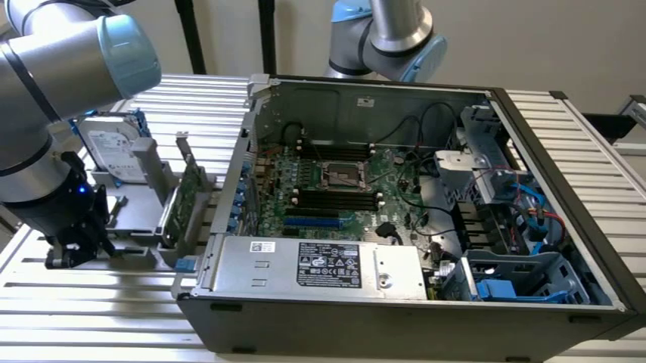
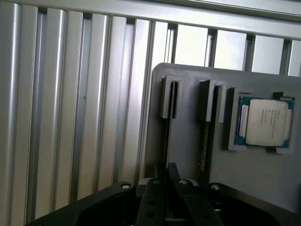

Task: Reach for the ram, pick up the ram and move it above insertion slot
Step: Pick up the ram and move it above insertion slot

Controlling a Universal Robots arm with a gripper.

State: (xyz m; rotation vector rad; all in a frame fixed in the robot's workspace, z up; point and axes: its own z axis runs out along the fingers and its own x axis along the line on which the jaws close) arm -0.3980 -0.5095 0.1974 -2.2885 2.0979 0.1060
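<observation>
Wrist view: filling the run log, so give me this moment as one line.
phase: grasp | tool: low over slotted grey plastic holder | silver square processor chip: seated in its pocket

Computer case [image 1: 404,325] (open), hard drive [image 1: 109,147], processor [image 2: 265,121]

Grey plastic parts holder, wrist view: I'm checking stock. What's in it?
A silver-capped processor chip lies in a square recess. Two narrow slots run beside it, partly covered by the black gripper; their contents are unclear.
</observation>
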